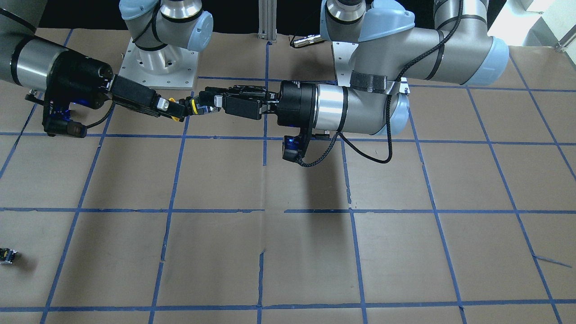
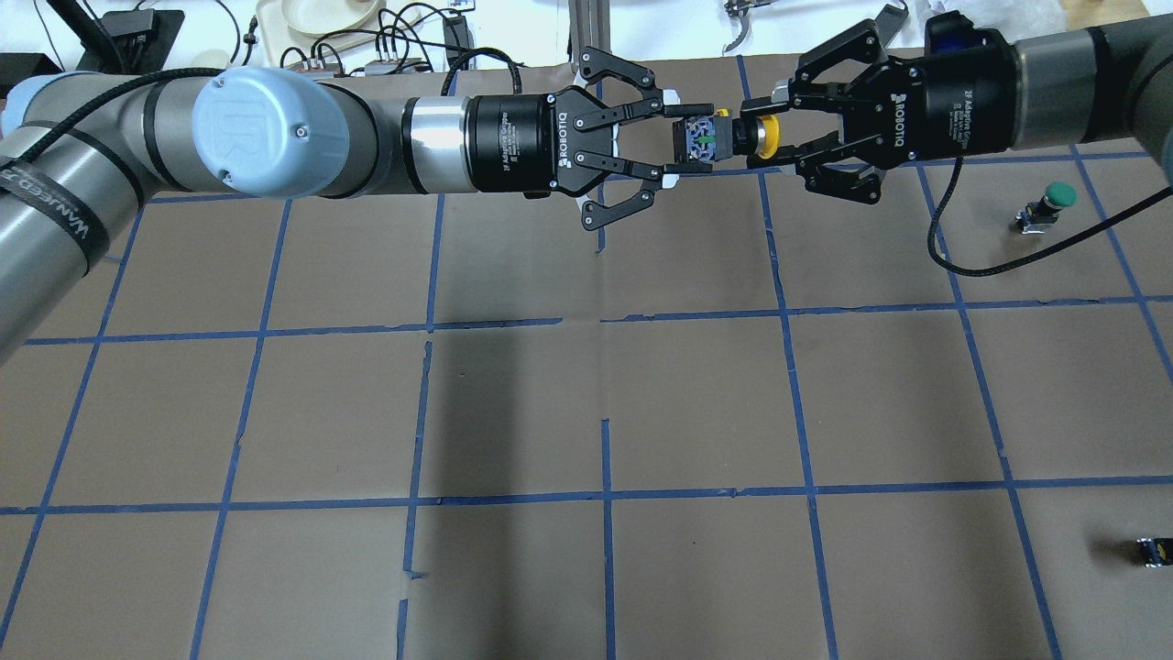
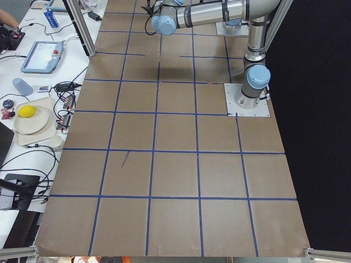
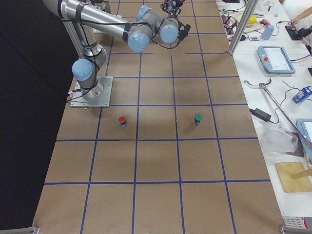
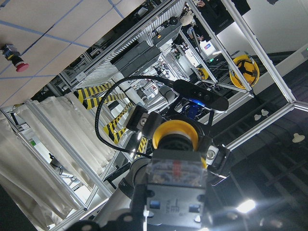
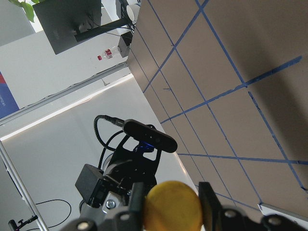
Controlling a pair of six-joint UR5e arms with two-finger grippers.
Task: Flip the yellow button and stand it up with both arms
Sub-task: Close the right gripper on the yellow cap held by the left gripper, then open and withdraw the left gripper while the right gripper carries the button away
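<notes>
The yellow button is held in the air between both grippers, lying sideways above the table's far middle. My left gripper is shut on its black-and-silver switch body. My right gripper closes from the opposite side around the yellow cap, with a finger against each side of it. In the front-facing view the button shows between the left gripper and the right gripper. Both arms reach level, well above the table.
A green-capped button stands on the table on my right. A red-capped button stands nearer the right arm's base. In the top view only its black-yellow body shows, at the picture's right edge. The table is brown with blue tape lines.
</notes>
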